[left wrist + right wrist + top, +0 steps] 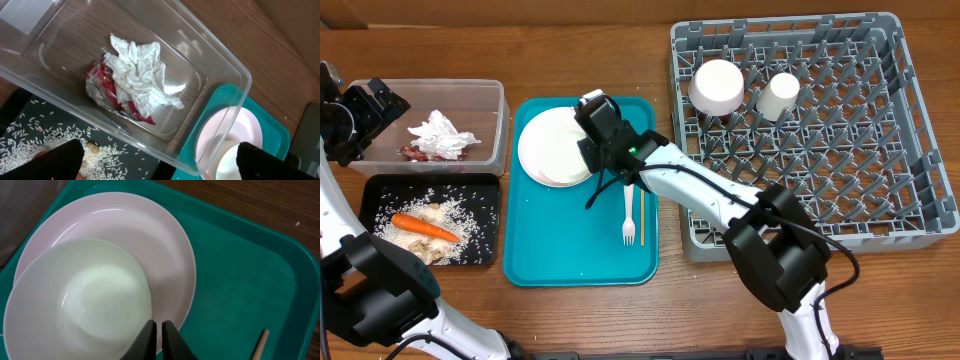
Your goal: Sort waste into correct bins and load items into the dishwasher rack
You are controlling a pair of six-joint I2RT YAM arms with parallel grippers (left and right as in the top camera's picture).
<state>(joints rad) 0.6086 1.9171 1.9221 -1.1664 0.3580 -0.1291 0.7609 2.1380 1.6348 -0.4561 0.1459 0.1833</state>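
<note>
Fingers of the right pincer (pixel 158 326) stand almost together, only a thin slit between them. Their tips are over the right rim of a pale pink round plate (pixel 170 250) that carries a smaller white round dish (pixel 80 300); whether they pinch a rim cannot be told. Both dishes sit far-left on a teal plastic serving tray (pixel 570 250), whose near half lies bare beside a white plastic fork (pixel 629 218) and thin wooden chopstick (pixel 641 220). Just right, a grey plastic dishwasher rack (pixel 840 190) holds an upturned white bowl (pixel 718 85) and white cup (pixel 781 95), with most pegs unoccupied. The left pincer (pixel 160 147) gapes wide, holding nothing, above a clear plastic tub (pixel 220 50) containing a crumpled white napkin (pixel 140 75) and red crinkled wrapper (pixel 107 82).
</note>
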